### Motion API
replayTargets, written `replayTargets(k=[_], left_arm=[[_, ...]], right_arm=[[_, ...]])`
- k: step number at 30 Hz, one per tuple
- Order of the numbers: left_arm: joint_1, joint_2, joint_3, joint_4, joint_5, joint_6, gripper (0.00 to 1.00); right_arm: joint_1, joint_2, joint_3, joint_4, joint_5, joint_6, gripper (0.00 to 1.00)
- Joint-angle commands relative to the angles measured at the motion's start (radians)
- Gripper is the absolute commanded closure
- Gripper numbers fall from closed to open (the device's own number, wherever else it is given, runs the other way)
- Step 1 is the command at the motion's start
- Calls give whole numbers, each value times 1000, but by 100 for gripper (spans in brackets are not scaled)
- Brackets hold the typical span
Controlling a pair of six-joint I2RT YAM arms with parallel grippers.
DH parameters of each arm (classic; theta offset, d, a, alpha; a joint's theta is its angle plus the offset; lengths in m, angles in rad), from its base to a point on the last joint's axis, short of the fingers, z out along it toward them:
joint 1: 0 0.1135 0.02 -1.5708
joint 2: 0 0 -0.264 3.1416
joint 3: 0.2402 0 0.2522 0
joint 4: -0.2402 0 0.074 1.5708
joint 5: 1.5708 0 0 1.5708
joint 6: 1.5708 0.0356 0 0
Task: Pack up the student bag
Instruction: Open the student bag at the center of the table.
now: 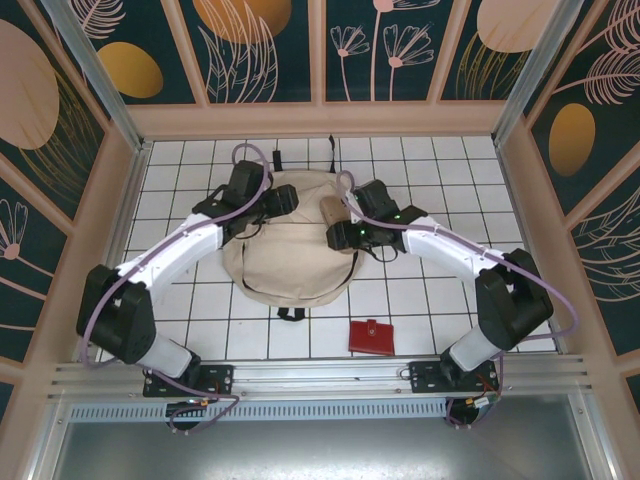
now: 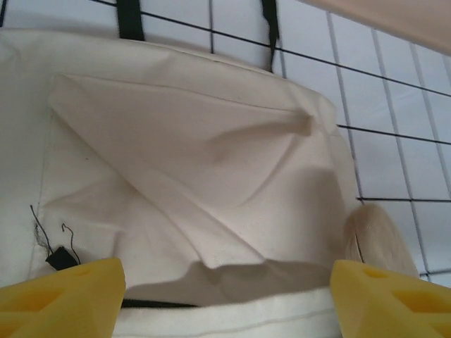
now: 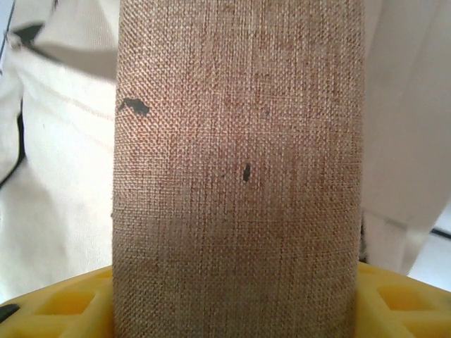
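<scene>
I note the large cream fabric backpack [image 1: 285, 255] flat mid white tiled surface [image 1: 420, 315], left hand [image 2: 225, 296] spread open over its 11 o'clock part, right hand [image 3: 232, 303] clamping a tan woven cylindrical pouch [image 3: 239, 162] at its 2 o'clock edge.

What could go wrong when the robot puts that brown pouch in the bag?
The pocket mouth on the student bag gapes only a little, so the pouch in the right gripper may snag on its edge. The left gripper, open over it, might pinch both fabric layers and shut the pocket.
</scene>
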Motion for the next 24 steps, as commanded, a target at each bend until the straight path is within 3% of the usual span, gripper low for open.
replayTargets(k=[1,6,12,15,22,24], left_arm=[[1,70,62,-83,-142,-54,25],[3,164,106,-56,-134,-98,38],[4,273,148,-33,-110,-131,43],[7,313,163,-8,-83,-131,51],[30,346,156,61,-26,-162,55],[39,346,148,89,-2,-170,63]], right_arm=[[10,-67,-30,-1,-22,6,49],[11,-101,-55,11,-31,13,49],[10,-110,-61,12,-29,8,50],[11,-111,-59,6,-29,7,50],[10,-109,-34,-8,-32,-5,50],[11,-106,-29,-8,-34,-7,50]])
